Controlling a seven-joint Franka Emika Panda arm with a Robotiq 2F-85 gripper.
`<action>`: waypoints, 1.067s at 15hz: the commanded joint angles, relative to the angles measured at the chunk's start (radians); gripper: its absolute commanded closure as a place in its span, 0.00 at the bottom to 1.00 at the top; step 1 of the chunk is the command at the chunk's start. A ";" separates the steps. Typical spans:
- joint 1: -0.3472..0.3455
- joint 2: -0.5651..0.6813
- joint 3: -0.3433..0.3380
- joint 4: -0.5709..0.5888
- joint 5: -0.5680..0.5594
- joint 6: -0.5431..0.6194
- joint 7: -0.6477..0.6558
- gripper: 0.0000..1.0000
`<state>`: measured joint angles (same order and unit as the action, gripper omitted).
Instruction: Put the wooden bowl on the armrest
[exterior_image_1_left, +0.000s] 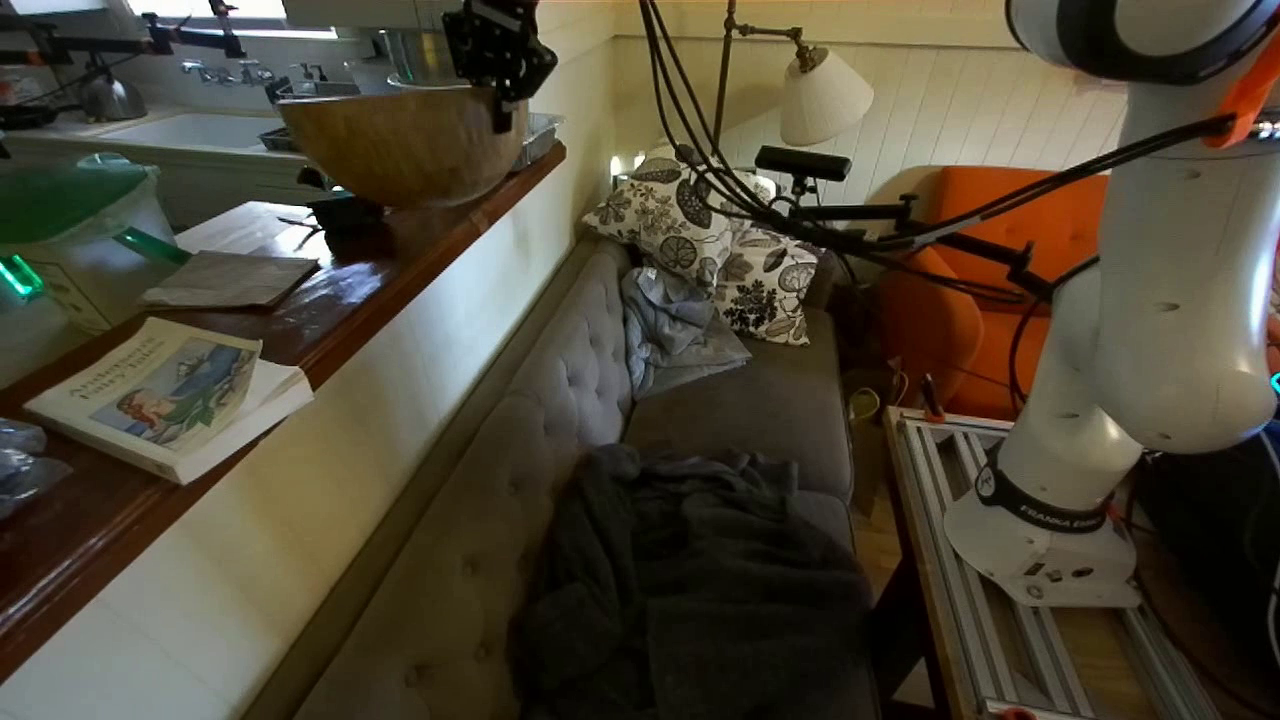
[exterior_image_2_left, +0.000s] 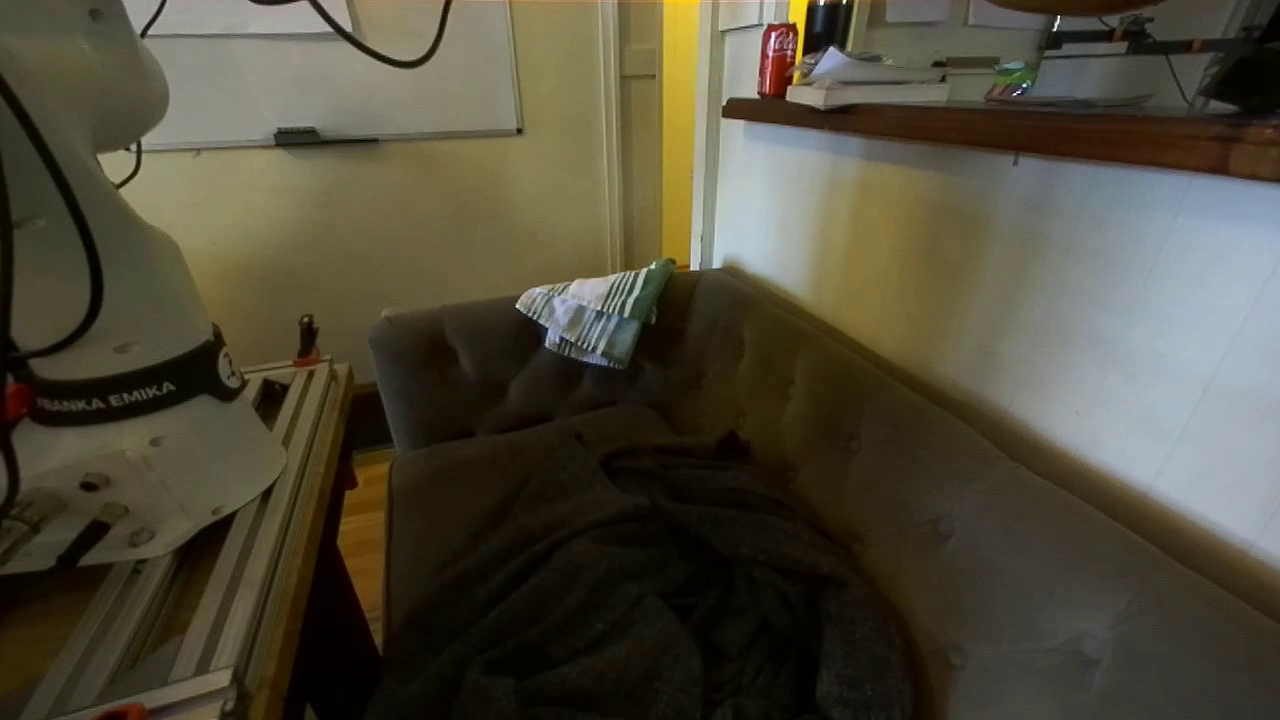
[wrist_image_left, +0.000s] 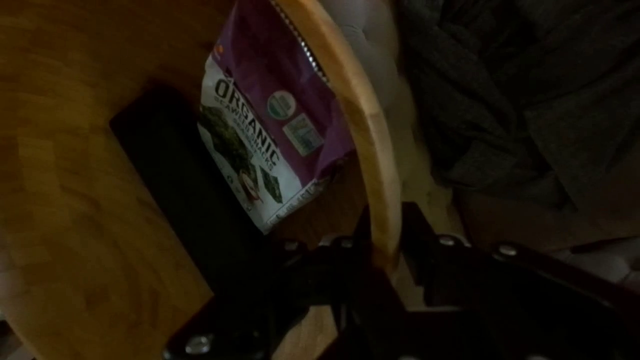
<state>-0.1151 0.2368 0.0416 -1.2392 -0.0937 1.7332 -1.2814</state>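
Observation:
The wooden bowl (exterior_image_1_left: 400, 145) is large and round, slightly tilted, at the ledge in an exterior view. Its underside (exterior_image_2_left: 1070, 4) shows at the top edge of an exterior view, with a gap above the ledge. My gripper (exterior_image_1_left: 504, 112) is shut on the bowl's rim, one finger inside and one outside. The wrist view shows the rim between the dark fingers (wrist_image_left: 385, 225) and the bowl's inside (wrist_image_left: 65, 200). The bowl holds a purple and white seaweed snack packet (wrist_image_left: 255, 140) and a black box (wrist_image_left: 175, 180). The sofa's armrest (exterior_image_2_left: 450, 350) has a striped towel (exterior_image_2_left: 600, 315) over it.
The wooden ledge (exterior_image_1_left: 390, 290) carries a book (exterior_image_1_left: 160, 390), a brown paper packet (exterior_image_1_left: 235, 278) and a black item (exterior_image_1_left: 345, 215). A red can (exterior_image_2_left: 778, 60) stands at its end. A dark blanket (exterior_image_1_left: 700, 580) lies on the sofa seat. Patterned pillows (exterior_image_1_left: 690, 225) and a lamp (exterior_image_1_left: 825, 95) are behind.

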 joint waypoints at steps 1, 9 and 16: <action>-0.032 -0.187 -0.015 -0.248 0.015 0.063 -0.006 0.96; 0.001 -0.478 -0.081 -0.677 -0.074 0.141 -0.015 0.96; 0.038 -0.783 -0.131 -1.087 -0.096 0.139 -0.020 0.96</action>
<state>-0.1113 -0.3533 -0.0629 -2.1340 -0.1615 1.8254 -1.2998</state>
